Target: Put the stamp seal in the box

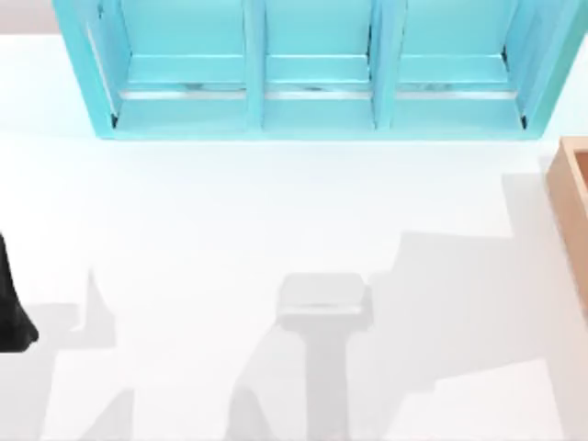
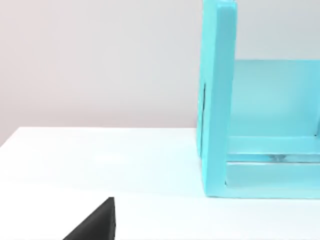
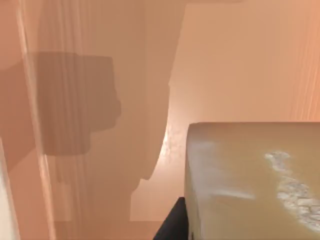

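Note:
In the right wrist view the stamp seal (image 3: 250,175), a tan-brown block with faint white markings, sits close to the camera. Below it is the orange-tan inside of the box (image 3: 100,100). My right gripper (image 3: 240,235) is shut on the seal, and one black finger (image 3: 172,225) presses against its side. The seal's shadow falls on the box's inner surface. In the top view a corner of the box (image 1: 574,211) shows at the right edge of the table. My left arm (image 1: 14,303) is parked at the left edge, and a black part of its gripper (image 2: 95,225) shows in the left wrist view.
A large cyan shelf unit (image 1: 312,73) with three compartments stands along the back of the white table (image 1: 276,211). Its left side wall (image 2: 217,100) faces the left wrist camera. Grey shadows lie across the front middle of the table.

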{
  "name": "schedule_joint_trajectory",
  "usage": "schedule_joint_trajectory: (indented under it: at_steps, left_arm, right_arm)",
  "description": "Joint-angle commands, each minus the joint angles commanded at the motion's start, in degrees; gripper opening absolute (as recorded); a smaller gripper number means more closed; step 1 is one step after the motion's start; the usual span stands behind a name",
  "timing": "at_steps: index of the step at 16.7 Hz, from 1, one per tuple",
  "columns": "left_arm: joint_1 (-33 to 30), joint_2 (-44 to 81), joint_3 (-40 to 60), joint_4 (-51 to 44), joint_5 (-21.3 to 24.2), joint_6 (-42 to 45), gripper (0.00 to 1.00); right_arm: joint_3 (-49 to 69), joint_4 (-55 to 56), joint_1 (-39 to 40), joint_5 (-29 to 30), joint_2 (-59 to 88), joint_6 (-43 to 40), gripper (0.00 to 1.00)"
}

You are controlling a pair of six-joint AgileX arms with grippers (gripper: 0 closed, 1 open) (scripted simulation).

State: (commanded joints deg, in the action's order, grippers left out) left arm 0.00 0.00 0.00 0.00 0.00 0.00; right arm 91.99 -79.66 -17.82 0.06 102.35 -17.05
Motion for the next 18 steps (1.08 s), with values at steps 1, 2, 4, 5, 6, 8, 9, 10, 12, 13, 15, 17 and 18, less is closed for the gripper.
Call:
schedule_joint_trajectory:
  at_steps: [1,2,4,5,6,8,9,10,12,13,15,17,18]
  left_arm:
    - [0.0,0.0,0.0,0.0,0.0,0.0,1.0]
    - [0.0,0.0,0.0,0.0,0.0,0.0,1.0]
    - [0.0,0.0,0.0,0.0,0.0,0.0,1.0]
    - [0.0,0.0,0.0,0.0,0.0,0.0,1.0]
    - [0.0,0.0,0.0,0.0,0.0,0.0,1.0]
    - [0.0,0.0,0.0,0.0,0.0,0.0,1.0]
    - [0.0,0.0,0.0,0.0,0.0,0.0,1.0]
    - [0.0,0.0,0.0,0.0,0.0,0.0,1.0]
    - [0.0,0.0,0.0,0.0,0.0,0.0,1.0]
    - [0.0,0.0,0.0,0.0,0.0,0.0,1.0]
    - [0.0,0.0,0.0,0.0,0.0,0.0,1.0]
    - [0.0,0.0,0.0,0.0,0.0,0.0,1.0]
    - [0.0,0.0,0.0,0.0,0.0,0.0,1.0]
  right_arm:
    - [0.14,-0.14,0.21,0.03,0.25,0.16,0.0]
    - [-0.05,0.06,0.22,0.02,0.25,0.15,0.0]
    - [-2.13,2.2,0.28,-0.09,0.25,0.12,0.0]
    - [-3.74,3.97,0.26,-0.13,0.25,0.17,0.0]
    - [-5.58,6.03,0.22,-0.17,0.27,0.23,0.0]
    - [-9.6,10.35,0.22,-0.17,0.49,0.24,0.0]
    - [-11.41,12.25,0.22,-0.13,0.64,0.23,0.0]
    - [-12.78,13.63,0.21,-0.07,0.76,0.23,0.0]
    - [-13.73,14.59,0.21,0.0,0.85,0.23,0.0]
    - [-13.73,14.59,0.21,0.0,0.85,0.23,0.0]
    - [-13.73,14.59,0.21,0.0,0.85,0.23,0.0]
    - [-13.73,14.59,0.21,0.0,0.85,0.23,0.15]
    - [-13.73,14.59,0.21,0.0,0.85,0.23,0.23]
